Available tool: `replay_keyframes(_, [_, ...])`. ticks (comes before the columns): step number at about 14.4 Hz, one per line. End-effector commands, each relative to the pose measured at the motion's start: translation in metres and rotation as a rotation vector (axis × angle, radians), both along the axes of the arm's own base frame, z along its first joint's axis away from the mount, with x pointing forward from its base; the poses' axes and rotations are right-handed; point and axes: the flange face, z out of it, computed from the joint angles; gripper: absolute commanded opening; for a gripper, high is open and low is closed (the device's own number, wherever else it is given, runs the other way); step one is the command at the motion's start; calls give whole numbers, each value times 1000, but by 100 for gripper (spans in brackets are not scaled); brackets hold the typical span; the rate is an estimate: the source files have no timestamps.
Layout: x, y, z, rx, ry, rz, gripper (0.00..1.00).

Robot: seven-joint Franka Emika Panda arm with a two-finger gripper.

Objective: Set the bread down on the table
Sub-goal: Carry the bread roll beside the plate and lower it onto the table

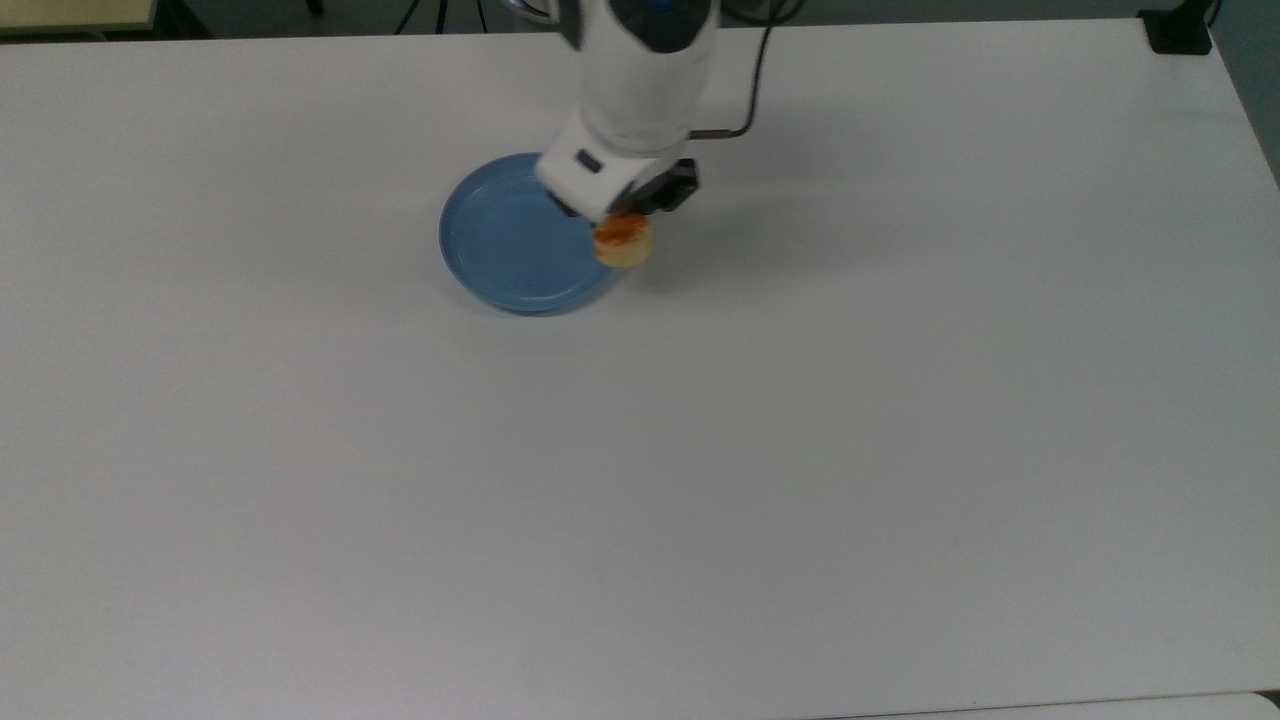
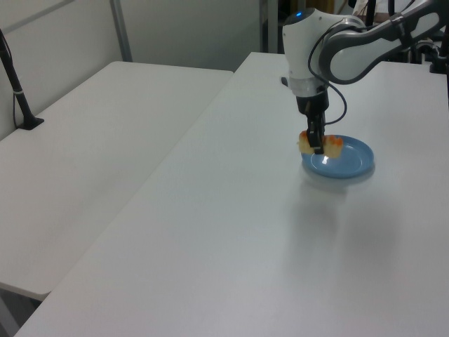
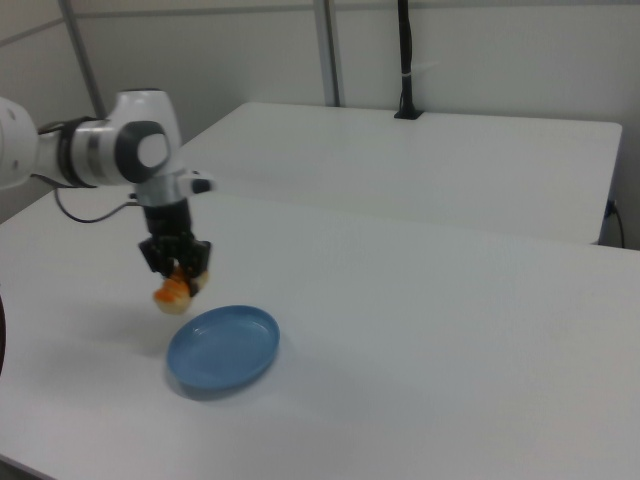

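Note:
My gripper (image 1: 628, 215) (image 2: 316, 144) (image 3: 178, 277) is shut on the bread (image 1: 623, 240) (image 2: 334, 146) (image 3: 172, 292), a small pale-yellow loaf with orange glazed bumps. The loaf hangs in the air, lifted off the round blue plate (image 1: 510, 240) (image 2: 344, 158) (image 3: 225, 348). In the top view it sits over the plate's right rim, partly over the white table (image 1: 700, 450) (image 2: 245, 232) (image 3: 450, 320). In the right view it hangs to the upper left of the plate, well above the tabletop. The plate holds nothing.
A second white table (image 2: 91, 140) (image 3: 420, 160) adjoins this one. A black post (image 2: 17, 91) (image 3: 405, 60) stands on it, and a black clamp (image 1: 1178, 30) sits at the top view's upper right corner. The arm's cable (image 1: 745, 100) loops beside the wrist.

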Motion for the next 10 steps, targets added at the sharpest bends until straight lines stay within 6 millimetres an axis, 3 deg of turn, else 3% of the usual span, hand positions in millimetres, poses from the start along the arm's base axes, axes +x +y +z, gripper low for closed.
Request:
replay_keyframes(1, [-21,79,-7,-11,9,3,41])
replay_keyframes(5, [-36,141,-40,-9,6,33,41])
replay_keyframes(7, [-36,153,-60,-6,0,9,57])
replay_keyframes(8, [-35,157,-67,-4,-2,9,58])
replay_keyframes(9, [-35,158,-70,-3,-2,12,67])
replay_keyframes(10, [-35,158,-70,-8,-4,15,87])
